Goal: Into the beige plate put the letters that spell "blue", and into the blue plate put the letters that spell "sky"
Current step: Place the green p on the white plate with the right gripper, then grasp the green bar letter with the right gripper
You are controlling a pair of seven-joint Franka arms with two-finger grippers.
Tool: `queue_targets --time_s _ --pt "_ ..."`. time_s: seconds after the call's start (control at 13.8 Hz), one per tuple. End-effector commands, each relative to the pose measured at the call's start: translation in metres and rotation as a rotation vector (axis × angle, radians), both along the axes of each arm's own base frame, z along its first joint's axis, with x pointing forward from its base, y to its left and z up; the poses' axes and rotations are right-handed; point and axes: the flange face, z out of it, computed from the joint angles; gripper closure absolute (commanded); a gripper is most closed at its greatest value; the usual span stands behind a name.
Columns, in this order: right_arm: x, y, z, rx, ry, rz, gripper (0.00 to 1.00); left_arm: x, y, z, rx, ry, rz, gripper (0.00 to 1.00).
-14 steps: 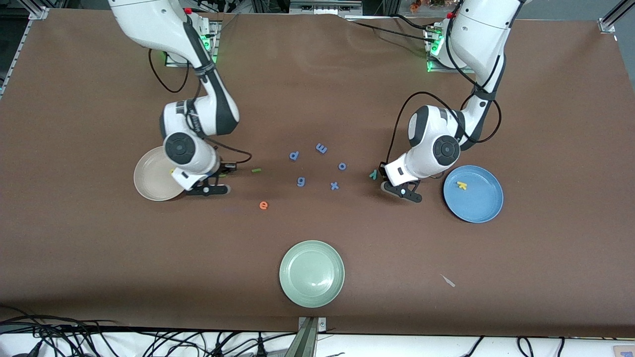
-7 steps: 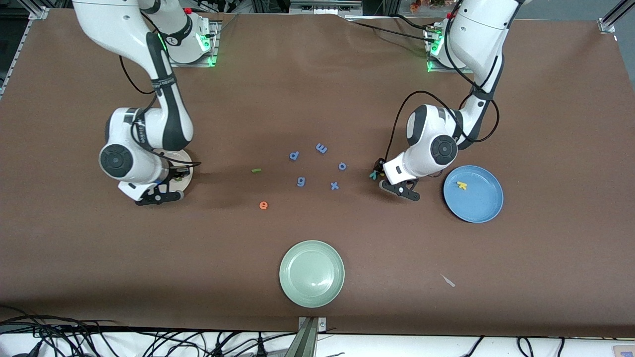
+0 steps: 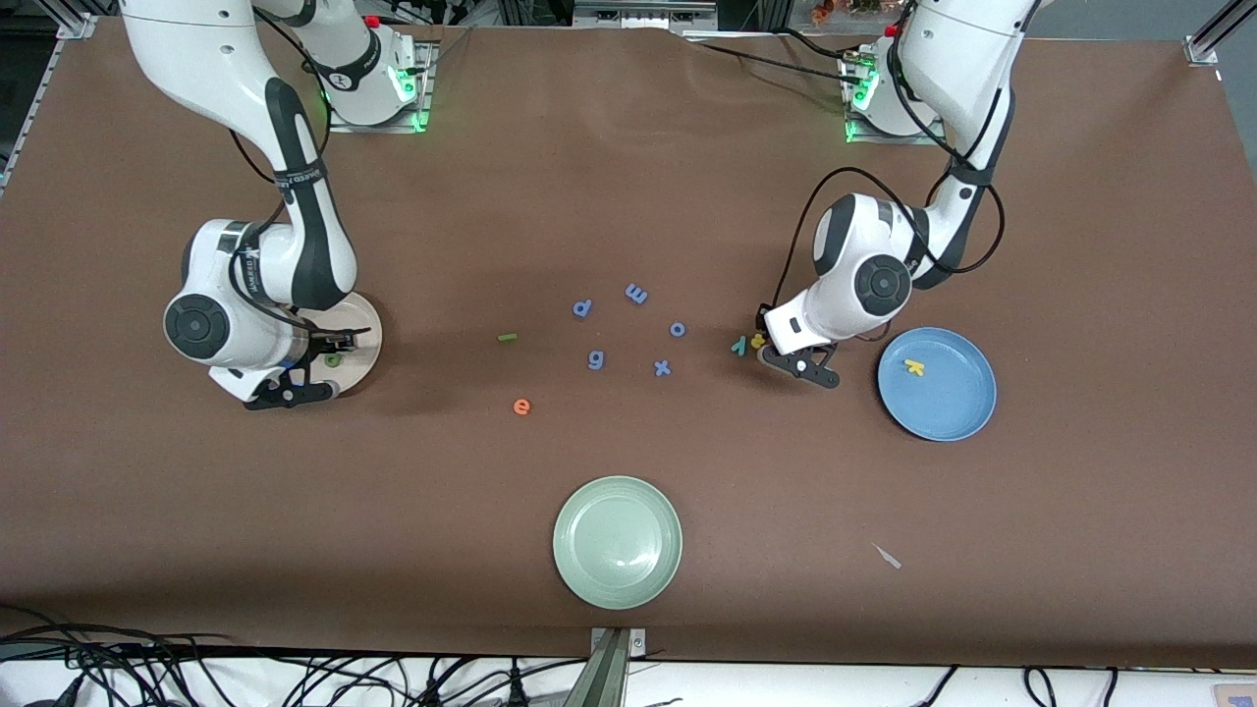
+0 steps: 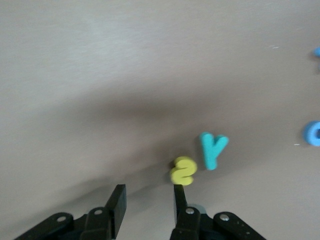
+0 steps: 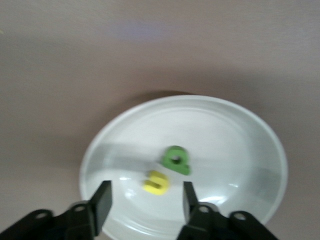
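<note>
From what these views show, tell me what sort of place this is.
Most likely a robotics lab bench. A brown table carries toy letters and plates under the left gripper and right gripper, with aluminium framing and loose cables along its edge.

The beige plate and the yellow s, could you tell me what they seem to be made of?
The beige plate looks like glazed ceramic or hard plastic: a smooth, glossy surface with soft light streaks across its bowl; which of the two is unclear. The yellow s looks like matte foam or soft plastic: thick, rounded edges, flat even colour, no shine.
</note>
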Motion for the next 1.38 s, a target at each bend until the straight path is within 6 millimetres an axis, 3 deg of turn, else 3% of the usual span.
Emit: queue_targets --time_s 0.0,0.29,0.51,0.94,1.3 --pt "0.003 0.041 0.007 0.031 -0.018 -0.120 0.00 -0.009 -0.007 0.013 0.094 -0.024 0.035 0.48" --pt "-0.006 0.114 0.009 -0.018 -0.040 -0.358 0.00 -0.004 -0.011 0.009 0.089 -0.025 0.055 0.38" --pt "-0.020 0.167 0.001 -0.051 -0.077 -0.580 0.00 0.000 -0.025 -0.004 0.077 -0.019 0.058 0.37" --pt "-0.042 0.229 -0.016 -0.069 -0.104 -0.844 0.00 -0.010 -0.051 -0.019 0.061 0.005 0.053 0.35" --pt "-0.060 0.260 -0.033 -0.086 -0.150 -0.954 0.00 -0.010 -0.051 -0.028 0.059 -0.009 0.045 0.42"
